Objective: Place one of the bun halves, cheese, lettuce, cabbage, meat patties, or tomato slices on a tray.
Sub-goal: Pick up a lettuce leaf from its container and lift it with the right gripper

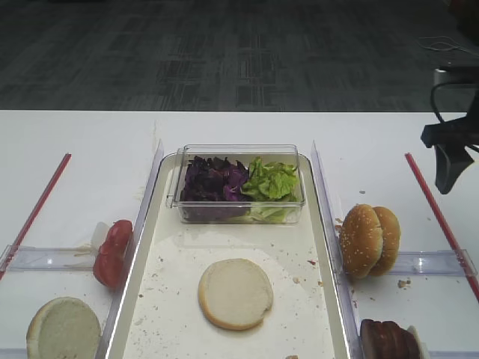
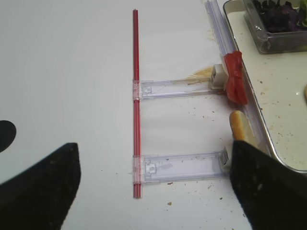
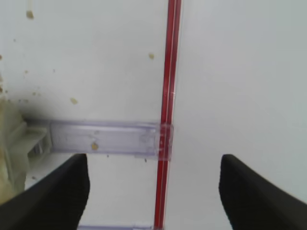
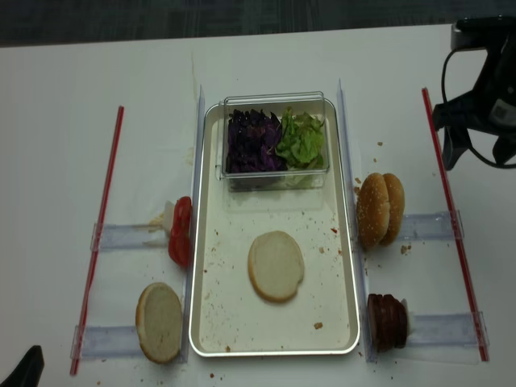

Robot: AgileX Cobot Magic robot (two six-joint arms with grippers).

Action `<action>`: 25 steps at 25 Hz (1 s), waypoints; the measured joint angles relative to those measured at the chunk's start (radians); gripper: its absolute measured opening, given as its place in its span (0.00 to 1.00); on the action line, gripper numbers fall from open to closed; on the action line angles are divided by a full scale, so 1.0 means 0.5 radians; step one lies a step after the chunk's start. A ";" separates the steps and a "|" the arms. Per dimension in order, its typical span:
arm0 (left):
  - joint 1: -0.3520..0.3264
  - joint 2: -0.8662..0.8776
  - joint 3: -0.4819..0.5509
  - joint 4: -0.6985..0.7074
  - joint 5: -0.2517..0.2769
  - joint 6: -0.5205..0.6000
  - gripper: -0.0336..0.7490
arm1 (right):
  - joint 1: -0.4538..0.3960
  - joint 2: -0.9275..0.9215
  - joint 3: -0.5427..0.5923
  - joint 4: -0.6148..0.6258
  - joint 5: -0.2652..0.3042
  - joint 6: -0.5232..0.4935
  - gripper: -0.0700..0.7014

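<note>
Bun half already on tray; patties, tomato slices outside. Right gripper raised, fingers spread, empty; left fingers also spread.

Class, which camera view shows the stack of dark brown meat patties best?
The realsense high view: the stack of dark brown meat patties appears whole, right of the off-white tray. The other high view crops it; neither wrist view shows it.

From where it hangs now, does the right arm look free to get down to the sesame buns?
Probably yes. The right end effector is open and empty above the table, beside the red strip. The sesame buns stand just inboard of it, outside the tray, with nothing between.
</note>
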 joint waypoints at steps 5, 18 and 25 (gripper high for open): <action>0.000 0.000 0.000 0.000 0.000 0.000 0.83 | 0.000 0.292 -0.357 0.000 0.072 -0.008 0.85; 0.000 0.000 0.000 0.000 0.000 0.000 0.83 | 0.000 0.450 -0.618 0.059 0.088 0.061 0.85; 0.000 0.000 0.000 0.000 0.000 0.000 0.83 | 0.146 0.450 -0.618 0.082 0.088 0.151 0.85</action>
